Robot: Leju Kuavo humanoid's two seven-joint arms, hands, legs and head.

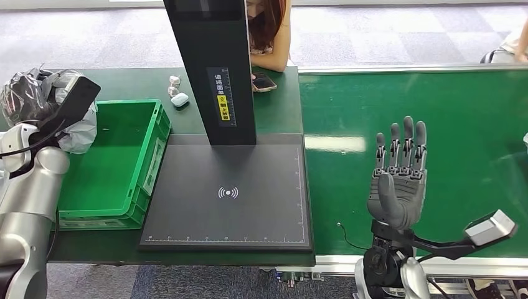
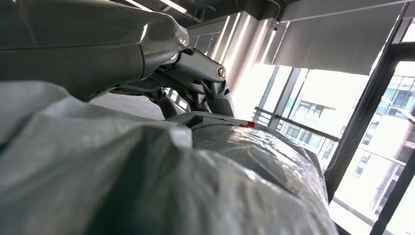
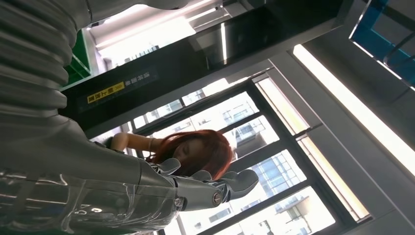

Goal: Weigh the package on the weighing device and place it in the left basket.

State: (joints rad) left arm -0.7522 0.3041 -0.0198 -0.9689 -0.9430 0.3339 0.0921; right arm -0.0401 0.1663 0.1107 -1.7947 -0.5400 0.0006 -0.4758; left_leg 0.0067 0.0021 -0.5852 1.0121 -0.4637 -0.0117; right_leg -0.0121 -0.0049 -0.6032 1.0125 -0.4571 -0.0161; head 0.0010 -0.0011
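the left robot hand [image 2: 195, 78] holds the grey package [image 1: 37, 103] over the back left corner of the green basket [image 1: 134, 187]. the right robot hand [image 1: 398, 177] is empty, fingers straight, over the green table [image 1: 473, 124] right of the black scale [image 1: 227, 193].

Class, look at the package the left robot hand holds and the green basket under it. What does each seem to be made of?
The package: thin grey plastic film, glossy, judging by its crinkles and highlights; the left robot hand holds it. The green basket: likely rigid moulded plastic, smooth, with ribbed walls and a slotted side.
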